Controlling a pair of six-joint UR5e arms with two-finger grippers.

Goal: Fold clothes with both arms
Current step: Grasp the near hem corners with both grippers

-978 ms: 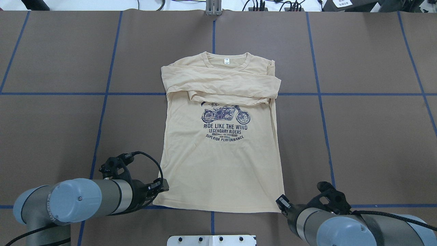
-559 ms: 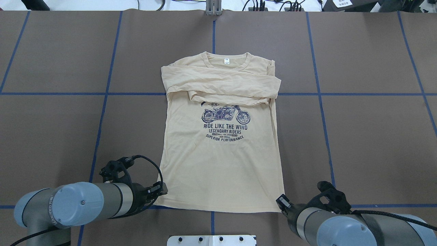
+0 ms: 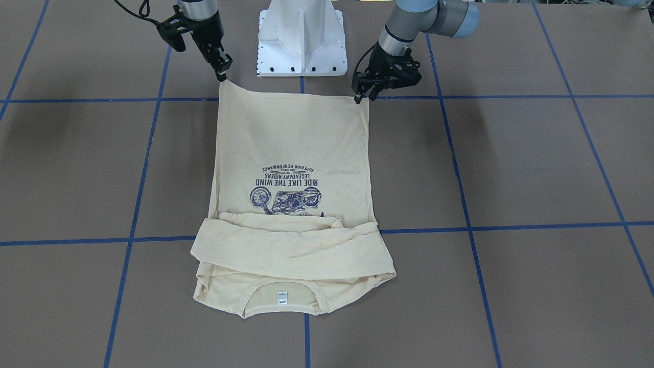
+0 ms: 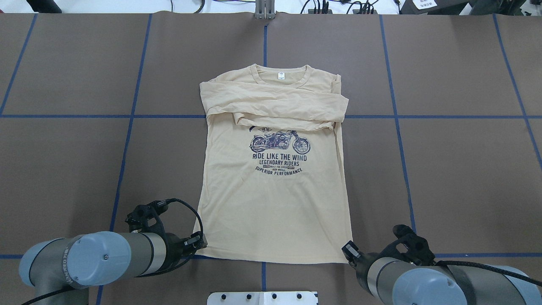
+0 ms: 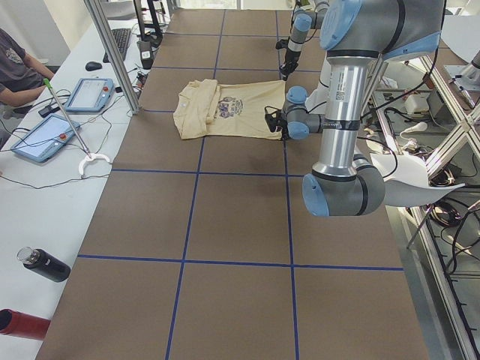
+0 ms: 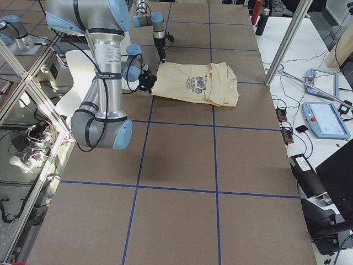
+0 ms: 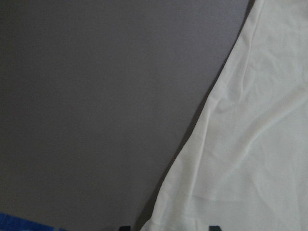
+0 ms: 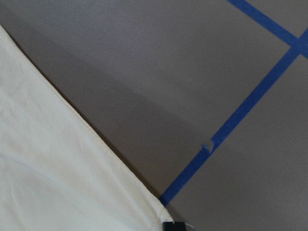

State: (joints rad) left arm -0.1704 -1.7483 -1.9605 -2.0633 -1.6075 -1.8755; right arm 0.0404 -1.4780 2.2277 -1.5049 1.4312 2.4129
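The left pincer (image 4: 202,242) sits low at the near corner of the shirt (image 4: 275,203) on its own side. Its wrist camera shows two dark fingertips (image 7: 124,228) set apart with the cloth's edge between them, so it reads as open and holding nothing. The right pincer (image 4: 349,250) is down at the other near corner, its tips meeting the cloth, and it has pinched the hem (though its wrist camera catches only a sliver of one finger beside the corner).

The step in hand looks like taking both bottom corners to carry the hem up toward the neck. Done well, each pincer bites both layers a little inside the corner and closes fully before lifting. Then the two rise and travel at one pace, so the hem stays straight and the folded sleeves (image 4: 275,103) are not dragged.

The shirt lies flat, front up, in the middle of the brown table (image 4: 457,178), neck away from the robot. It is pale cream with a navy motorcycle print (image 4: 279,154) on the chest. Both long sleeves are folded across just below the neck and somewhat rumpled, and there is a small white label (image 4: 280,76) inside the collar.
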